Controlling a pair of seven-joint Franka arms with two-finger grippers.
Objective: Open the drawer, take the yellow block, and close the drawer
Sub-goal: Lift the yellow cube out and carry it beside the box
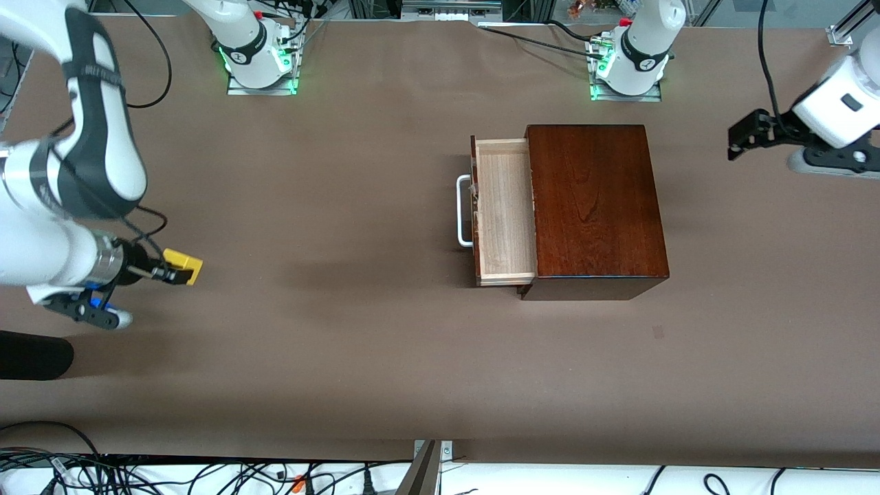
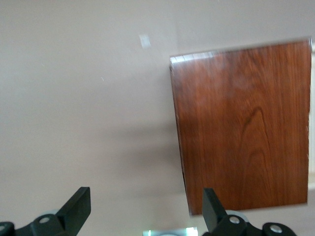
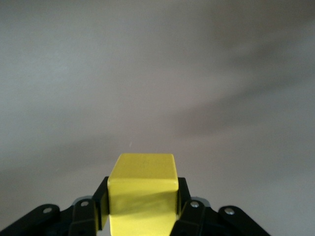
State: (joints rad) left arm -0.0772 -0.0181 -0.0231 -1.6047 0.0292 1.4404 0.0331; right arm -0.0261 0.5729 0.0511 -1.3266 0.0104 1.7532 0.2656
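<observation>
I see the drawer (image 1: 505, 210) pulled out of the dark wooden box (image 1: 595, 206) toward the right arm's end of the table (image 1: 330, 206), its pale inside bare and its white handle (image 1: 463, 210) outermost. My right gripper (image 1: 180, 269) is well apart from the box, clamped on the yellow block (image 1: 185, 265) above the table. My left gripper (image 1: 746, 137) is on the move past the box, fingers spread.

the drawer (image 1: 505, 210) is pulled open, pale inside bare; the yellow block (image 1: 184, 265) is held aloft over the table's right-arm end.
</observation>
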